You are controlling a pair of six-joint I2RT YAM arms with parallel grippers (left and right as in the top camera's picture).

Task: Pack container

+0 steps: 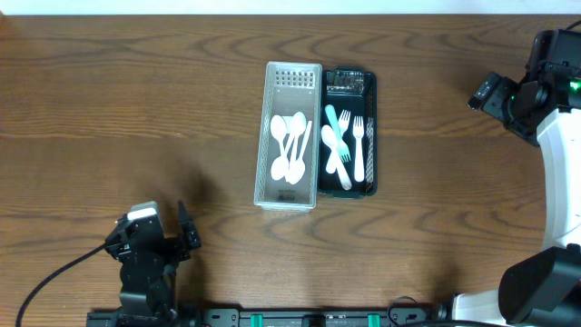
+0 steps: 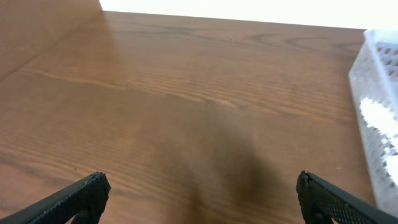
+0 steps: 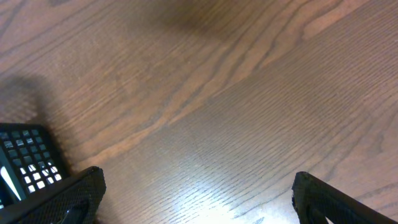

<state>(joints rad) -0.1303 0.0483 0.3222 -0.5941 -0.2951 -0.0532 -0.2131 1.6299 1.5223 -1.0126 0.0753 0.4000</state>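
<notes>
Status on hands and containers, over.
Left hand open, empty. Right hand open, empty. White spoons in white basket, forks and teal utensil in black basket beside it. Nothing blocking either hand.

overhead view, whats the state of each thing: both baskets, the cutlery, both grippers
white basket: upright, open top, side by side with the black basket
white spoons: lying piled inside the white basket
black basket: upright, open top, holding cutlery
white forks: lying flat in the black basket
teal utensil: lying in the black basket beside the forks
left gripper: open, empty, over bare table
right gripper: open, empty, over bare table
</notes>
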